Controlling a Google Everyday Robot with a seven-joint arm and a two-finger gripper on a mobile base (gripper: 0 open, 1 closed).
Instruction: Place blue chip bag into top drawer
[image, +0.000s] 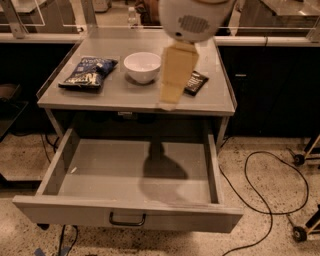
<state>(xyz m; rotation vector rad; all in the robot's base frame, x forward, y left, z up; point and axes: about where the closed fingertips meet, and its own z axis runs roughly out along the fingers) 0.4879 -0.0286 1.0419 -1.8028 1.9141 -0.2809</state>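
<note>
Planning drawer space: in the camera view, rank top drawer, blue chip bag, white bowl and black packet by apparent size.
1. top drawer
2. blue chip bag
3. white bowl
4. black packet, though the hand, hanging over the table's front edge, hides part of it

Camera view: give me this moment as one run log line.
gripper: over table front edge, near white bowl | blue chip bag: on table, left side, not held | top drawer: open, bag not inside
</note>
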